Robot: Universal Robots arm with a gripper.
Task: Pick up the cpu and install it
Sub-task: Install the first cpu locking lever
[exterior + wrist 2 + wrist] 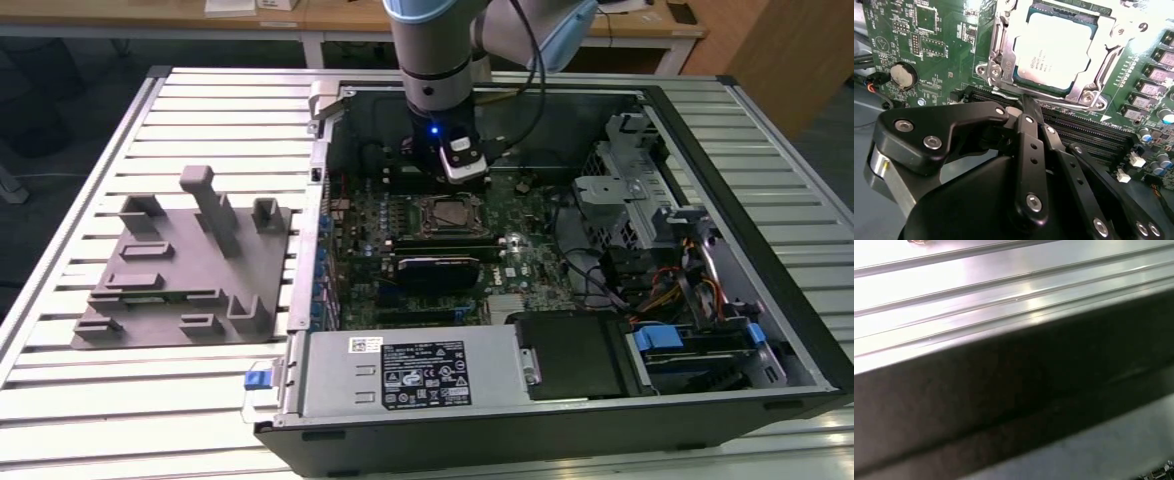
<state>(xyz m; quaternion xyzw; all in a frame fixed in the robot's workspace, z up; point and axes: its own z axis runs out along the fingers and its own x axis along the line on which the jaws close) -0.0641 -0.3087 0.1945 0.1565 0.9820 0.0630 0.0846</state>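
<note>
The small flat square cpu with silvery metal top (1053, 50) sits in the green motherboard's (929, 45) socket; the black end effector (1026, 102), fingers closed together and empty, hovers just beside it.

gripper (1026, 107) fingertips are buried behind its own black linkage in the second wrist view; socket frame (999, 60) round the cpu (1054, 50) runs off the edge

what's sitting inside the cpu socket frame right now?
The cpu lies flat inside the metal socket frame on the green motherboard, its pale top facing up. The socket contacts beneath it are covered. The gripper is just beside the frame, holding nothing.
</note>
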